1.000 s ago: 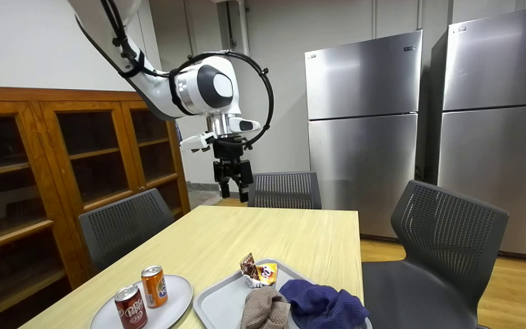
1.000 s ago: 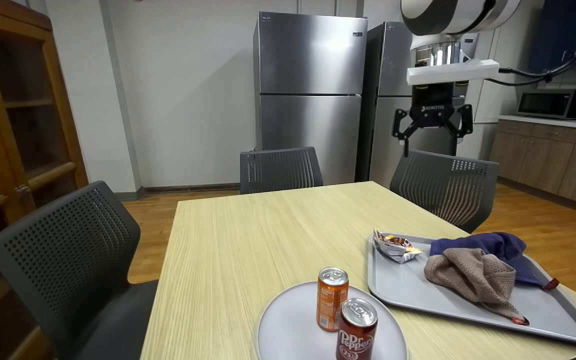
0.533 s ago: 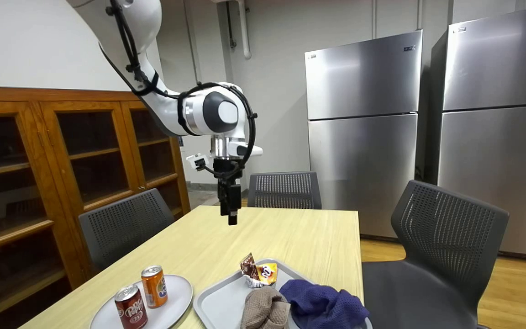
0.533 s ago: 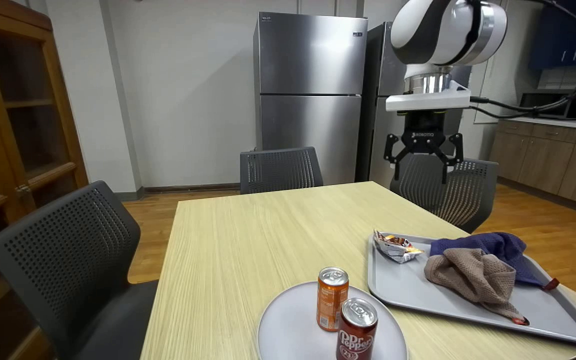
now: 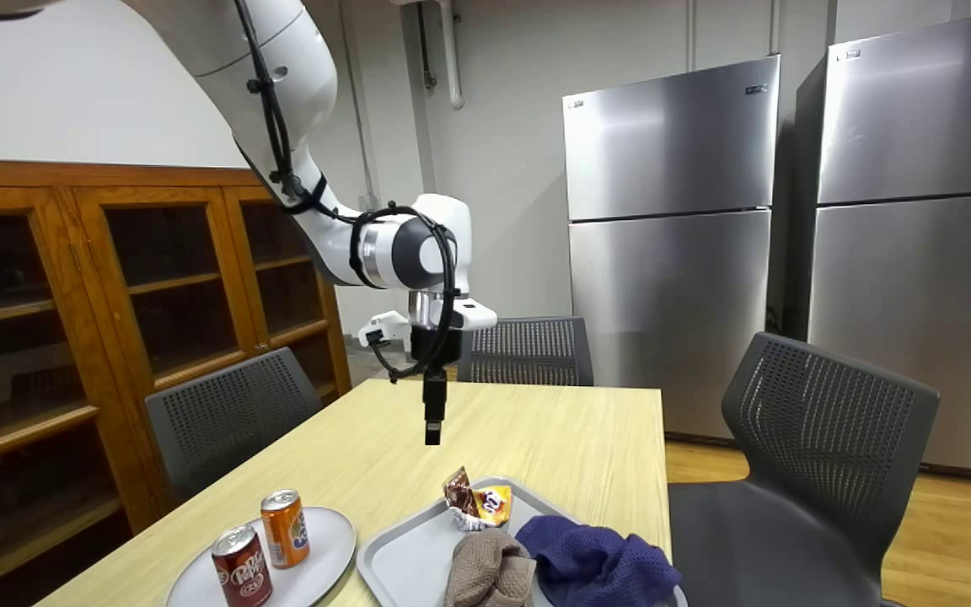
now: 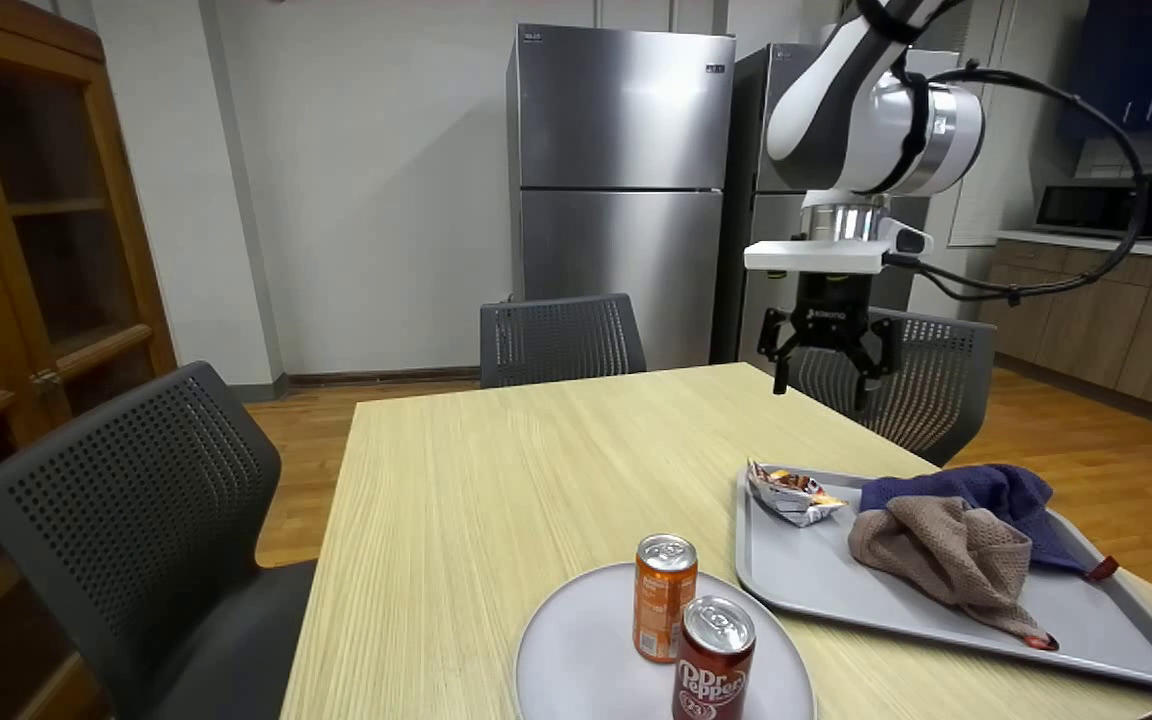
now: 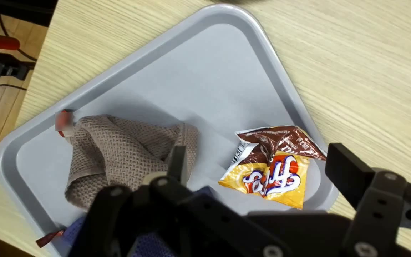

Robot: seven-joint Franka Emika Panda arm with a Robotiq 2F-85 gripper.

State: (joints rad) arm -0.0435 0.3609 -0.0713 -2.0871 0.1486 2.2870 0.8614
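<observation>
gripper [image 6: 822, 391]: hovering above snack bag [image 7: 273, 175], standing wide, holding nothing | snack bag: lying inside gray tray [image 7: 205, 67], near one corner | step: seemingly pre-grasp aligning | next: probably calling for lowering, then closing around it

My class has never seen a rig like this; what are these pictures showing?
The white machine is a robot arm, with a black gripper as its hand. The wide pictures come from two cameras standing outside the robot; the close one, looking down past the gripper's fingers, comes from the arm's wrist. On the table are a plate with an orange can and a Dr Pepper can, and a tray with a snack packet, brown cloth and blue cloth. The gripper hangs open above the table, holding nothing.
</observation>
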